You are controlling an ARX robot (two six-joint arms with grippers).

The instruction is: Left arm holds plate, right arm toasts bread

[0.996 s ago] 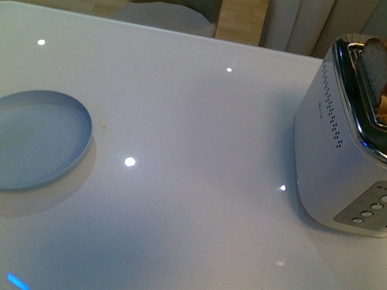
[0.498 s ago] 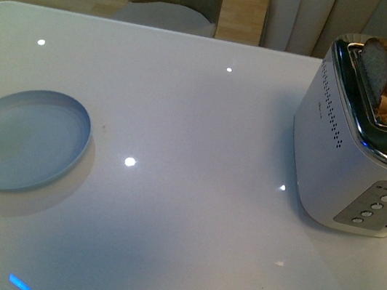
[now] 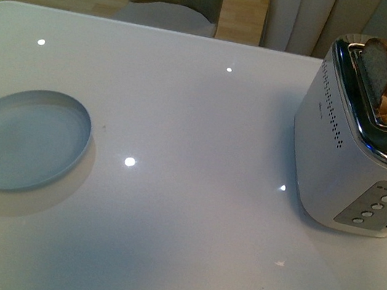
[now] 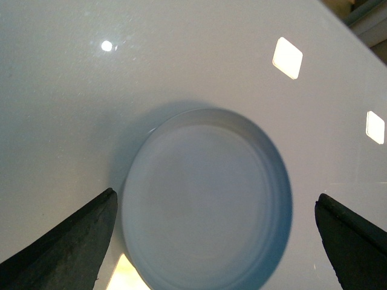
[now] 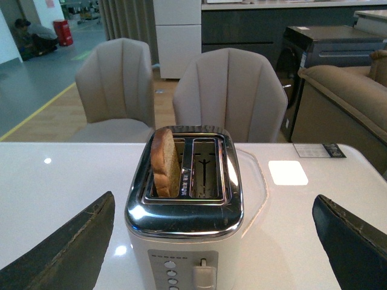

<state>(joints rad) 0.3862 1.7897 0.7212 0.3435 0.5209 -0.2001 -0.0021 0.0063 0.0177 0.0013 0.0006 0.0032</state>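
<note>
While bread (image 5: 164, 162) stands upright in toaster (image 5: 184, 223) slot, frame centre, dead ahead between my wide right pincer (image 5: 211, 241); left pincer (image 4: 211, 241) wide over plate (image 4: 205, 199).

We are seeing only our fingertips in the wrist views: the left gripper (image 4: 214, 241) and right gripper (image 5: 213, 244) are each showing two dark, matte, wedge-shaped fingers (image 4: 63, 244) with slightly rough, worn edges.

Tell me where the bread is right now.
The bread stands upright in one slot of the toaster, at the far right of the table in the front view, well away from the plate on the left.
</note>
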